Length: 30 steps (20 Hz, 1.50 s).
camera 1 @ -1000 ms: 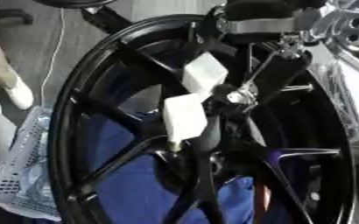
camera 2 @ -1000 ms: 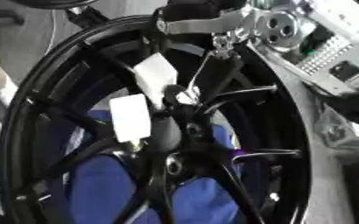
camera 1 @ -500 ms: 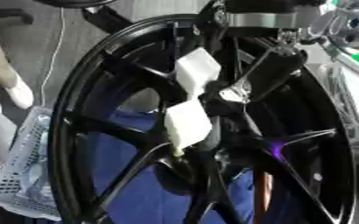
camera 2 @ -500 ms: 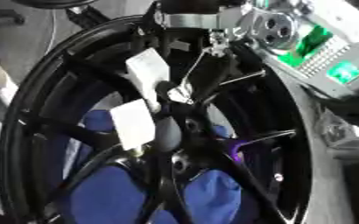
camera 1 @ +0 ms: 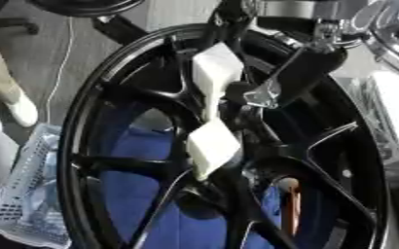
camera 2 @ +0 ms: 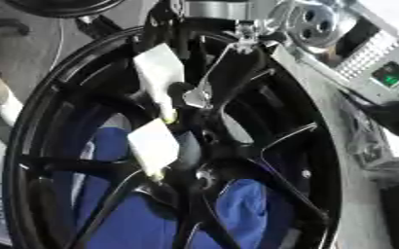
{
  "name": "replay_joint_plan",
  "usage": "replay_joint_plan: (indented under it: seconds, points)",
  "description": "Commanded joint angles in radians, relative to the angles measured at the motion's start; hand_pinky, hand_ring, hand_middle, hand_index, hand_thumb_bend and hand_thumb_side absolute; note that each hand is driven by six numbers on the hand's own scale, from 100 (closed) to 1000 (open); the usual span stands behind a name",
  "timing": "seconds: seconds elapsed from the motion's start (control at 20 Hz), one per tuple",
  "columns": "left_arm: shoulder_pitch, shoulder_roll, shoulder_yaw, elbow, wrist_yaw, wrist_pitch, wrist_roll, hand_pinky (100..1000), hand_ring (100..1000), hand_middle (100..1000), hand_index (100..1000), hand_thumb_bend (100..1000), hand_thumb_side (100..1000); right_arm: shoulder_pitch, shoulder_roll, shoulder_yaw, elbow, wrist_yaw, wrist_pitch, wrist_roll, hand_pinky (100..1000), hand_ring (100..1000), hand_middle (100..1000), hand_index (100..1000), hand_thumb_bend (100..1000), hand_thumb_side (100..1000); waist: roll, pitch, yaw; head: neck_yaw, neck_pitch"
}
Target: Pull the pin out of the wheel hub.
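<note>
1. Wheel hub [camera 1: 237, 160]: a black spoked rim, lying flat. It fills nearly the whole view, its centre mid-frame.
2. Far left, outside the rim: a pale mesh basket [camera 1: 20, 194] low by the floor.
3. Through the spokes, lower half: blue cloth [camera 2: 143, 219] under the wheel.
4. At the centre: two white tabs, the upper one [camera 1: 216, 73] over the lower one [camera 1: 211, 146], the lower lying against the spokes.
5. Right hand [camera 1: 298, 73]: comes down from the top edge and sits dark against the upper spokes, just right of the tabs. Spread or pinching, I cannot tell.
6. Pin: not made out for certain. A small orange shape [camera 1: 288, 204] shows between the lower-right spokes.
7. Far right, beyond the rim: a grey metal unit [camera 2: 382, 73] with a green light.
</note>
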Motion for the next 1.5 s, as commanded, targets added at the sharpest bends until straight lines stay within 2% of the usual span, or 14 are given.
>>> replay_joint_plan:
  seconds: [0.05, 0.4, 0.55, 0.9, 1.25, 1.5]
  points:
    - [-0.003, 0.010, 0.013, -0.015, 0.005, -0.001, -0.001, 870, 716, 742, 805, 100, 740, -0.007, -0.043, -0.047, -0.012, -0.015, -0.009, -0.005, 753, 642, 298, 372, 100, 100, 0.011, -0.037, -0.004, 0.007, -0.010]
    - [-0.003, 0.009, 0.015, -0.015, 0.005, -0.004, -0.003, 871, 717, 743, 805, 100, 739, 0.076, -0.101, -0.171, -0.012, -0.022, -0.028, -0.086, 752, 632, 286, 360, 100, 100, 0.017, -0.037, -0.010, 0.020, -0.019]
    - [0.002, 0.009, 0.020, -0.015, 0.002, -0.005, 0.000, 872, 717, 743, 805, 100, 739, 0.143, -0.145, -0.240, -0.012, 0.007, -0.010, -0.131, 753, 629, 281, 356, 100, 100, 0.023, -0.032, -0.021, 0.027, -0.017]
    - [0.017, 0.008, 0.034, -0.015, -0.007, -0.007, 0.014, 873, 717, 743, 806, 100, 738, 0.318, -0.197, -0.415, -0.005, 0.101, 0.088, -0.239, 740, 612, 266, 342, 100, 100, 0.042, -0.021, -0.058, 0.052, -0.013]
    - [0.029, 0.006, 0.038, -0.015, -0.014, -0.008, 0.021, 875, 718, 744, 806, 100, 737, 0.506, -0.175, -0.603, 0.140, 0.216, 0.204, -0.355, 738, 614, 281, 357, 100, 100, 0.058, -0.024, -0.088, 0.069, -0.007]
    - [0.026, 0.005, 0.034, -0.015, -0.012, -0.008, 0.017, 875, 718, 744, 806, 100, 736, 0.633, -0.164, -0.735, 0.226, 0.297, 0.285, -0.436, 747, 629, 299, 375, 100, 100, 0.063, -0.026, -0.082, 0.060, -0.010]
